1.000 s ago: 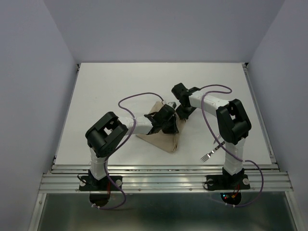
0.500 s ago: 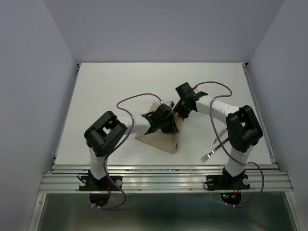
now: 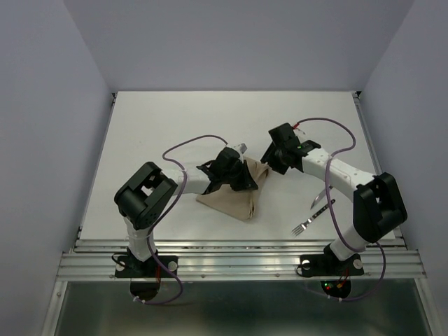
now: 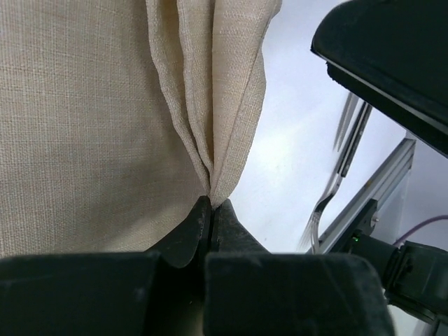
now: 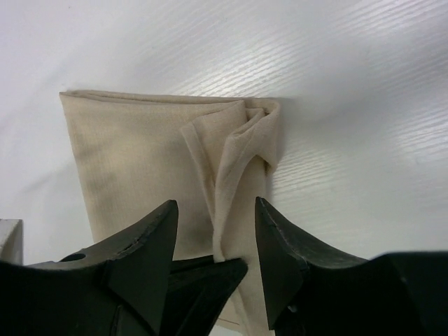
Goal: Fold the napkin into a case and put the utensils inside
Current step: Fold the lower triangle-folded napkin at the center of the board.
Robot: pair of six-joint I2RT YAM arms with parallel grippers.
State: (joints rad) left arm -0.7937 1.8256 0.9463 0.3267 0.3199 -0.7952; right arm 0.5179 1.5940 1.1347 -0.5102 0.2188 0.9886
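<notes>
White table (image 3: 140, 133), both arms working at mid-table. Left arm (image 3: 150, 199) elbow bent, forearm running right onto the cloth. Right arm (image 3: 336, 175) stretched out low, reaching left toward the same spot.

Left gripper (image 4: 210, 208) is clamped tight on a pleat of the napkin (image 3: 227, 203), with the fabric fanning out from the pinch. Right gripper (image 5: 215, 204) has its jaws apart and nothing between them, hovering over the napkin's bunched corner, not touching as far as I can tell.

From above, the left gripper covers the napkin's middle, so the fold lines there can't be read.

Napkin: beige, plain weave, folded to a rough triangle, several layers gathered along one edge, lying centre-table.

Fork (image 3: 306, 224) on the table near the right arm's base, well clear of the napkin, handle partly under that arm's cable. Knife beside it, partly under the arm.
</notes>
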